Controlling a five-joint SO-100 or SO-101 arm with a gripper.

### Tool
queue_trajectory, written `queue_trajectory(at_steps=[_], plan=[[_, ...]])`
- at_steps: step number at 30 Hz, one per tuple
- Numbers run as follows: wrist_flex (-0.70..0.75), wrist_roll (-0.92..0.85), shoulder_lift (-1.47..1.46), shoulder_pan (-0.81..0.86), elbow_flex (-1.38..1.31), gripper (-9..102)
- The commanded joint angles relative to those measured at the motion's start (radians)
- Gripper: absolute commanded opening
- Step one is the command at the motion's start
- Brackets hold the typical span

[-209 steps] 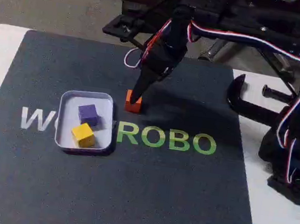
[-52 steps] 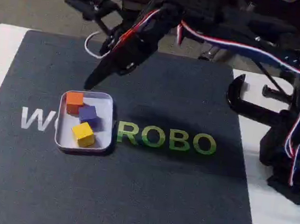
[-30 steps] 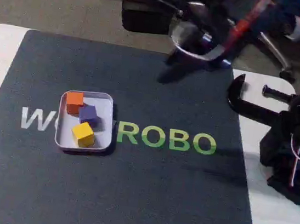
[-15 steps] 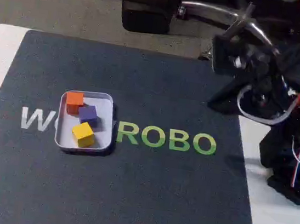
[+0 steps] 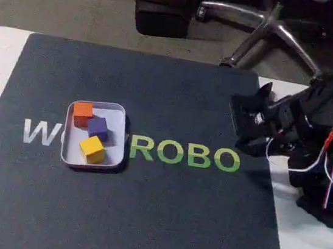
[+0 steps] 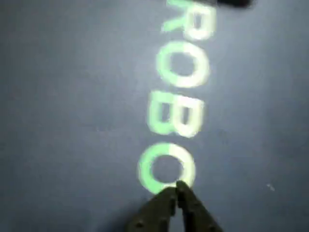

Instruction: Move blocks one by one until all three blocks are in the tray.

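The pale tray (image 5: 116, 121) sits on the left half of the dark mat in the fixed view. Three blocks lie inside it: orange (image 5: 82, 113) at the back left corner, purple (image 5: 98, 127) in the middle, yellow (image 5: 92, 149) at the front. The arm (image 5: 313, 128) is folded low at the mat's right edge, far from the tray. In the wrist view my gripper (image 6: 176, 191) enters from the bottom edge with its dark fingertips together and nothing between them, just above the last green letter O (image 6: 166, 166) on the mat.
The dark mat (image 5: 141, 219) carries large white and green lettering (image 5: 184, 154) across its middle. A black clamp (image 5: 272, 114) and the arm's base (image 5: 325, 201) stand on the white table at the right. A chair base (image 5: 259, 26) is on the floor behind.
The orange block went from the mat into the tray and was let go. The arm then swung right from above the tray and folded down near its base.
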Motion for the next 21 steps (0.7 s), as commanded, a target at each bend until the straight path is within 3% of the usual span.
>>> queue_trajectory(at_steps=[1,7,21], plan=[[0.005,0.084,0.008,-0.058,0.008,-8],[-0.075,0.104,0.008,-0.097,0.187,-8],[-0.069,0.164,0.008,-0.081,0.187,-7]])
